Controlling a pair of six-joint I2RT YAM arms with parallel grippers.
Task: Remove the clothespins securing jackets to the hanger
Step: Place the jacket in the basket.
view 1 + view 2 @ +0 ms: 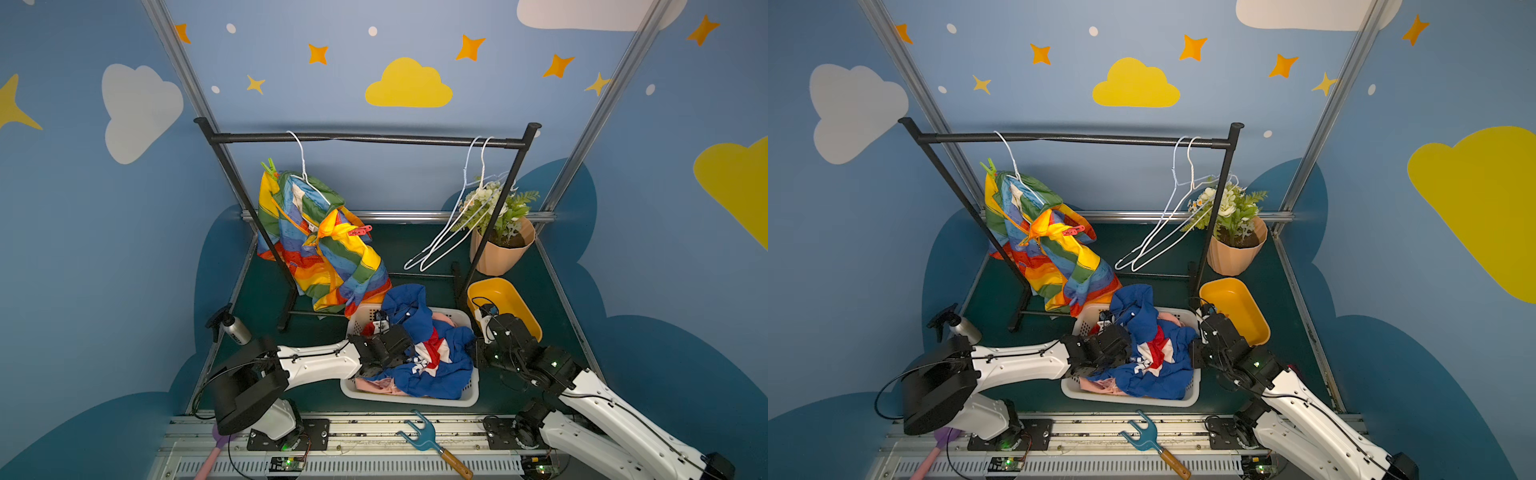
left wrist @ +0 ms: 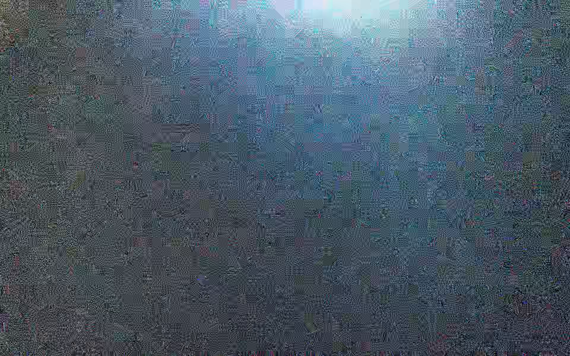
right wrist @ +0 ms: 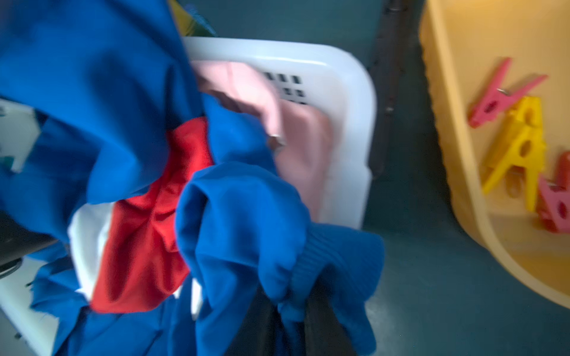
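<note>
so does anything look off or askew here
The rainbow jacket hangs lopsided, sagging to one side on its white hanger, with a green clothespin and a pink clothespin still on it. The left wrist view is only noise.

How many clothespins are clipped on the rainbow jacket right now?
2: a green clothespin on the far, higher shoulder of the rainbow jacket, and a pink clothespin on its near shoulder. Folds may hide others.

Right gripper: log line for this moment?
right gripper: shut on blue jacket cuff | green clothespin, pink clothespin: on rainbow jacket
</note>
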